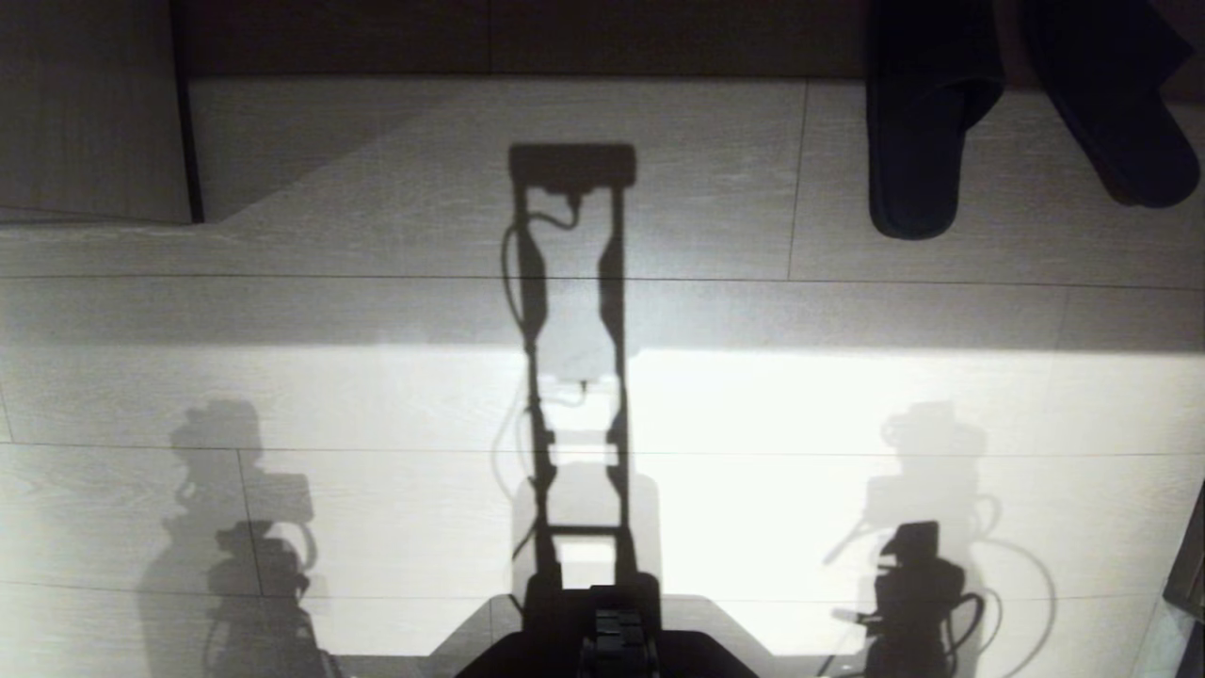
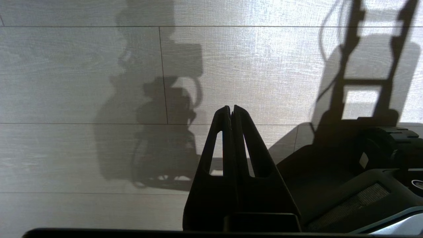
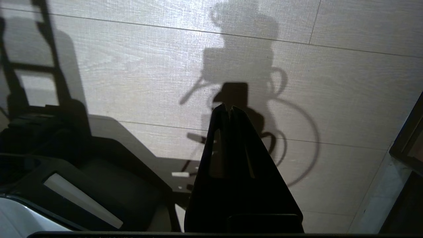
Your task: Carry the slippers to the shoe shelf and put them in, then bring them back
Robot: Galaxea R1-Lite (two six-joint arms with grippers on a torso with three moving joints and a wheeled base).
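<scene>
The slippers (image 1: 1017,113) lie on the floor (image 1: 377,395) at the far right of the head view, side by side but apart. The nearer-centre one runs straight, the outer one is angled away from it. Their far ends reach into a dark band along the top of that view; what that band is cannot be told. Neither gripper is near them and nothing touches them.

The left gripper (image 2: 231,109) hangs over bare pale floor planks, its fingers clenched tip to tip with nothing between them. The right gripper (image 3: 228,107) hangs likewise over the floor, fingers pressed together and empty. Beside each gripper sits the dark robot base (image 1: 612,640), which shows at the bottom centre of the head view. Strong light from behind the robot throws shadows of its frame and both arms onto the floor
</scene>
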